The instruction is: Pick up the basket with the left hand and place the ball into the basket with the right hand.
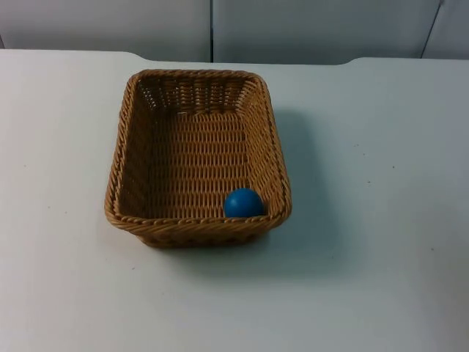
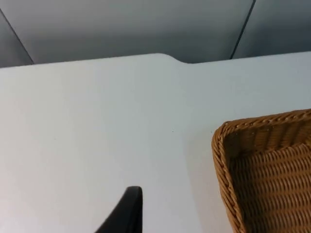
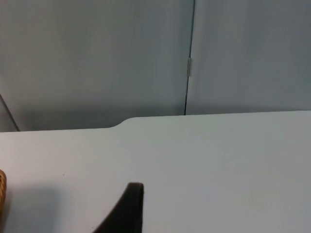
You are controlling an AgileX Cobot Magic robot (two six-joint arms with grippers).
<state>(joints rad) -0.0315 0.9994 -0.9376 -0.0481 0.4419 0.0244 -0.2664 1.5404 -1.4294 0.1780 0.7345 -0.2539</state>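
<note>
A brown wicker basket [image 1: 196,224] stands on the white table near its middle, in the top view. A blue ball [image 1: 242,203] lies inside it, in the near right corner against the wall. The left wrist view looks over a corner of the basket's rim [image 2: 219,156], with my left gripper [image 2: 127,213] off to the side of it above bare table. My right gripper [image 3: 129,208] hangs over bare table, and a sliver of the basket [image 3: 2,191] shows at that picture's edge. Neither gripper touches the basket or the ball.
The white table top [image 1: 381,220] spreads wide on all sides of the basket. A grey partition wall [image 1: 308,26] closes off the far edge.
</note>
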